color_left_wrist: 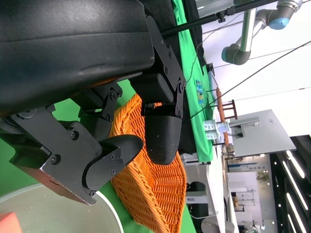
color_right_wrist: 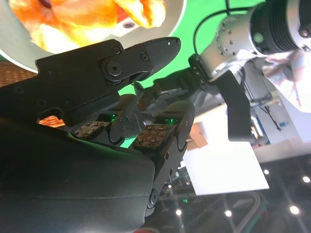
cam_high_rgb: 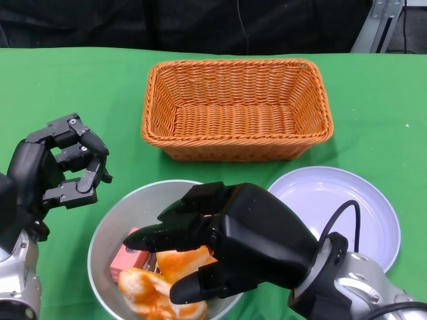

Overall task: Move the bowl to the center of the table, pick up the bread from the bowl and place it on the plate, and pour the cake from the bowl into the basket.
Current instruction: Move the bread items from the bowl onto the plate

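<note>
A grey bowl sits at the near middle of the green table. It holds orange-brown bread and a pink cake. My right hand hovers over the bowl, fingers spread above the bread and thumb also above it. In the right wrist view the bread lies beyond the fingers, and nothing is between them. My left hand is left of the bowl, apart from it, fingers bent and empty. The lavender plate lies right of the bowl. The wicker basket stands behind it.
The basket is empty and shows past my left hand's fingers in the left wrist view, with the bowl's rim close by. Bare green cloth lies to both sides of the basket.
</note>
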